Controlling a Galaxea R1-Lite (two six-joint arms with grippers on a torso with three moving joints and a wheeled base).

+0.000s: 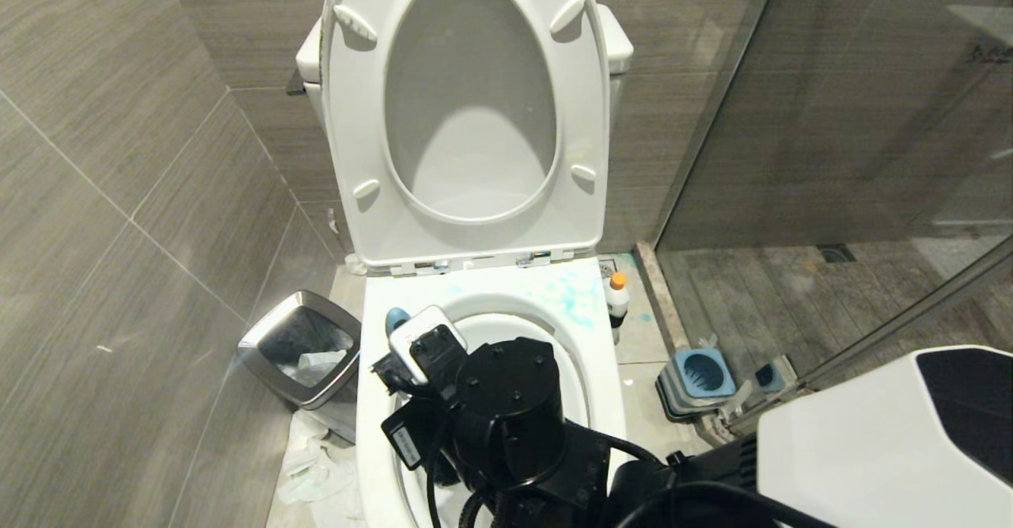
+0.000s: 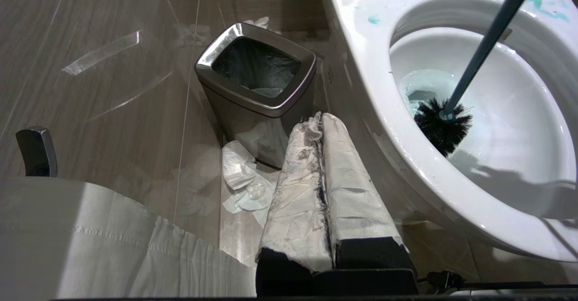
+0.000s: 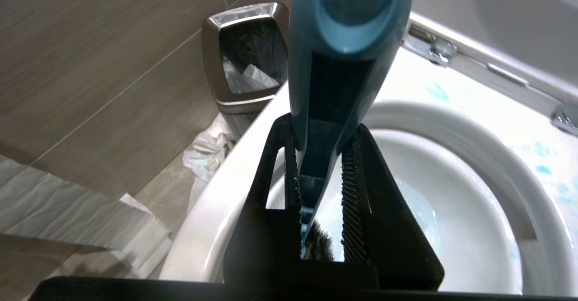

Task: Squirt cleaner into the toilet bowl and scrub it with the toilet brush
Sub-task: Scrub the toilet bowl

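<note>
Right gripper (image 3: 320, 188) clamps the light, stiff brush (image 2: 469, 75) high on its slim handle, bristles springy in the slick bowl (image 2: 505, 111).

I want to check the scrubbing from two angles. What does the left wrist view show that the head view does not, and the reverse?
Only the left wrist view shows the toilet brush head, black bristles down in the teal-tinted water, and the left pincer, shut and wrapped in white, beside the toilet.

Only the head view shows the raised seat and lid, the cleaner standing on the floor, the brush holder, and the right pincer's arm over the bowl.

Both show the toilet bowl, its teal stains and the steel waste bin.
</note>
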